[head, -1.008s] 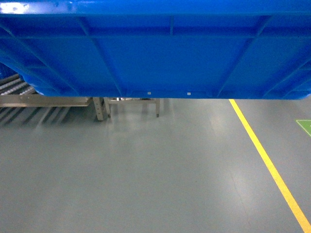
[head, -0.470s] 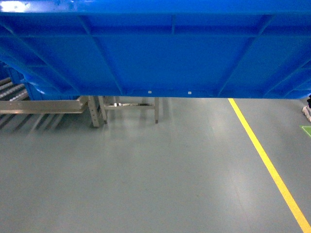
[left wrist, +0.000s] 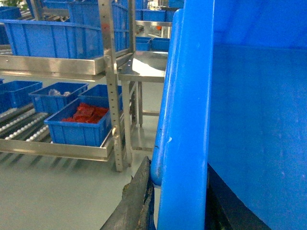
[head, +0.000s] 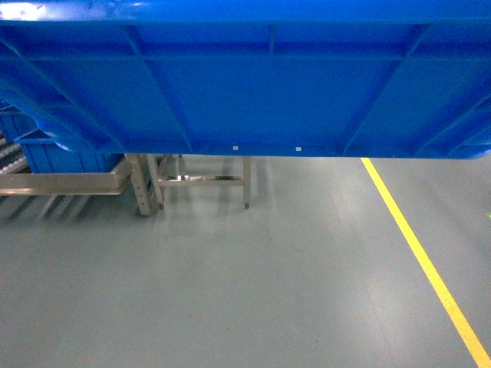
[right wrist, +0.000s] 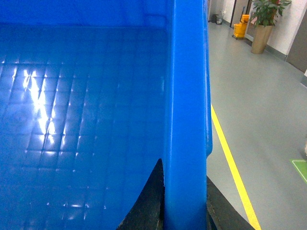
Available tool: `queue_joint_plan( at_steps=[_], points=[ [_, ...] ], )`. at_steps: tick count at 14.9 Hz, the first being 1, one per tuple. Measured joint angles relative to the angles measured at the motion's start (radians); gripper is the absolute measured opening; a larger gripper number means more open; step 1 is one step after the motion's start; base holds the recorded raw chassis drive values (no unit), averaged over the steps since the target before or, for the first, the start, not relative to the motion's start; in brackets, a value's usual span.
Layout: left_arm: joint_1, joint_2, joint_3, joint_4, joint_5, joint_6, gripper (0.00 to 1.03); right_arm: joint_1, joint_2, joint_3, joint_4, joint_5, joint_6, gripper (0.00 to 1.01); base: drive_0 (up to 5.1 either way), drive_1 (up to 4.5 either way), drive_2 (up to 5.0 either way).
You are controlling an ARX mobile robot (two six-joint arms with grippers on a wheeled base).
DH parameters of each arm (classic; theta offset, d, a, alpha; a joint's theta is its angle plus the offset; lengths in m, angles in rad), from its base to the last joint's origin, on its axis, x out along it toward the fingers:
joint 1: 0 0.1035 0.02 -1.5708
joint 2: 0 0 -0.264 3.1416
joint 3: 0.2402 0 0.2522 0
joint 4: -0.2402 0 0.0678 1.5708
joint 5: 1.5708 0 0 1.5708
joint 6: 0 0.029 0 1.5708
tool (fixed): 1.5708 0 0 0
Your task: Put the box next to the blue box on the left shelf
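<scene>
With each hand, left hand (left wrist: 178,201) and right hand (right wrist: 184,203), clamped over a side rim, the box (head: 245,77) fills the frame's top, partly hiding the left shelf (left wrist: 29,125) at lower left, so its edge could strike the uprights.

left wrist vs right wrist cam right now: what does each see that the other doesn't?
Left wrist only: the left shelf with its white rollers, small blue bins on it, one bin holding red packets, a steel table, and stacked blue crates above.
Right wrist only: the box's gridded inner floor, the yellow floor line, a potted plant and a yellow mop bucket.
Both: the box wall seen edge-on, clamped between dark claw fingers, plus grey floor.
</scene>
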Motion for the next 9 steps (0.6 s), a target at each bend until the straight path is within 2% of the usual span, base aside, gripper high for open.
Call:
queue_joint_plan(
  at_steps=[9],
  points=[
    [0.0, 0.0, 0.0, 0.0, 0.0, -0.001, 0.17, 0.0, 0.0, 0.0, 0.003, 0.001, -0.001, 0.09, 0.0, 4.16, -4.2]
  ],
)
